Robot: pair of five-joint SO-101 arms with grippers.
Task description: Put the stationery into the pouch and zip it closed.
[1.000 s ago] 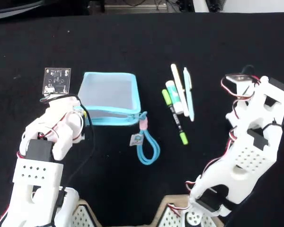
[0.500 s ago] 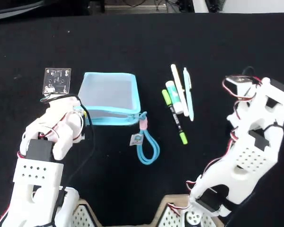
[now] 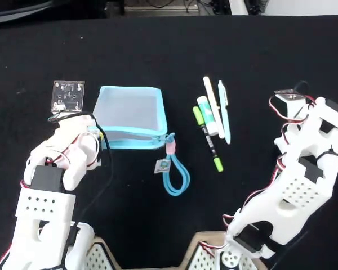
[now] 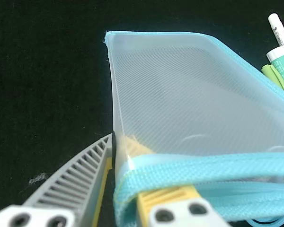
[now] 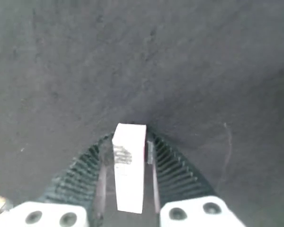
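Left side first: the left claw [image 4: 117, 142] is clenched on the near left corner of the pouch [image 3: 130, 112]. A yellow finger sits inside the mesh and a grey ribbed one lies against the outside. The pouch is held up off the black desk [image 3: 158, 50] at that corner, pale blue with a teal zipper band running along its near edge.

From the right end of that band a blue loop strap [image 3: 176, 193] trails out on the desk towards the arms. It lies below and to the right of the pouch's near right corner.

Further right is a tight cluster of stationery: a white pen [image 3: 212, 104] and a pale blue pen [image 3: 225, 112] side by side. A glue stick [image 3: 208, 115] lies against the white pen and a green highlighter [image 3: 198, 115] just beside the glue stick. The highlighter's black barrel and other green end point back towards the arms. This bunch lies between the pouch and the right arm [image 3: 301, 174].

Over on the right, the right claw [image 5: 129, 137] is clamped on a small white block [image 5: 129, 165], held upright between the ribbed fingers above bare desk, well apart from the pouch.
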